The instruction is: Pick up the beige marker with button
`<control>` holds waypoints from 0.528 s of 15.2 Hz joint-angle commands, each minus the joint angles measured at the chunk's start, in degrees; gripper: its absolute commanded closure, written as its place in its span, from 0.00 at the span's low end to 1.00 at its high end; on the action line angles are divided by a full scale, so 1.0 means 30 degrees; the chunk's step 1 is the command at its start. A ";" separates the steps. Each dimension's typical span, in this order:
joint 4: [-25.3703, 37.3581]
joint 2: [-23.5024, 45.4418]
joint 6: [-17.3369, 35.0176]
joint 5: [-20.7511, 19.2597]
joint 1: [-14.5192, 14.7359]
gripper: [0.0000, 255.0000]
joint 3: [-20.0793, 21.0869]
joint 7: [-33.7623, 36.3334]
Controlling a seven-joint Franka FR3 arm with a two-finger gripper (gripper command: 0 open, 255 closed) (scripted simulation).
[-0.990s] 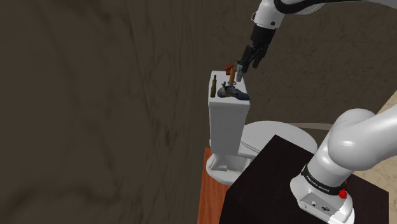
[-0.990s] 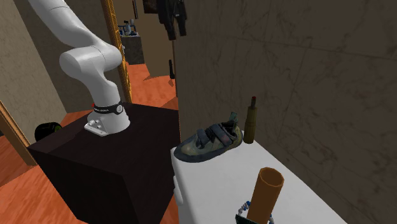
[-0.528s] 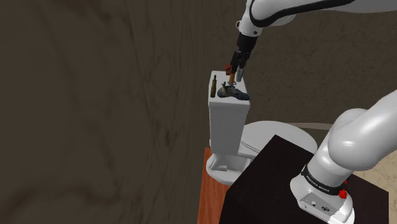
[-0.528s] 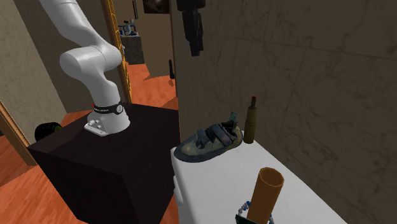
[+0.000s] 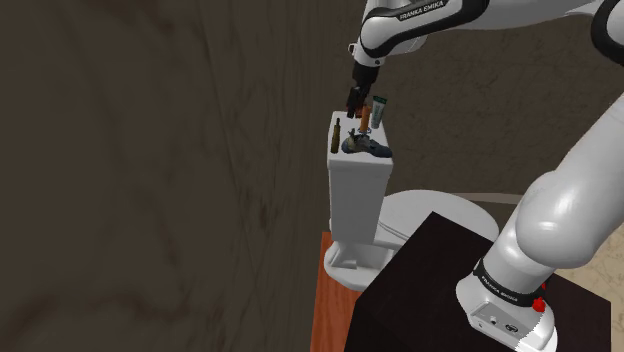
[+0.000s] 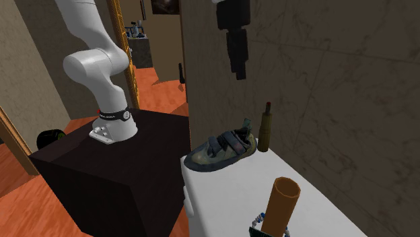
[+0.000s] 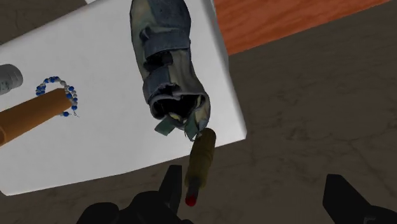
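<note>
The marker (image 6: 266, 128) is an olive-brown stick with a red tip. It stands upright on the white toilet tank lid (image 6: 222, 195), at the wall-side edge by the shoe's opening. It shows as marker (image 5: 337, 133) in the shoulder view and as marker (image 7: 199, 162) in the wrist view. My black gripper (image 6: 239, 67) hangs well above the lid, a little toward the stand from the marker's top. Seen also as gripper (image 5: 355, 98) and gripper (image 7: 254, 198), it is open and holds nothing. The marker's red tip lies close to one finger (image 7: 170, 186), not touching it.
A worn blue-green shoe (image 7: 167, 60) lies across the lid next to the marker. An orange tube (image 7: 32, 114) stands inside a bead bracelet (image 7: 70, 97), with a grey-capped item (image 7: 7, 79) beyond. The brown wall (image 6: 323, 87) runs right behind the tank. The dark stand (image 5: 470, 300) sits beside the toilet bowl (image 5: 430, 215).
The gripper has swung toward the shoulder view's left, from over the orange tube's end of the lid to above the marker's end. The items on the lid have not moved.
</note>
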 commanded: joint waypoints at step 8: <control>0.4376 0.5227 0.1293 0.0569 -0.0248 0.00 -0.0208 -0.3254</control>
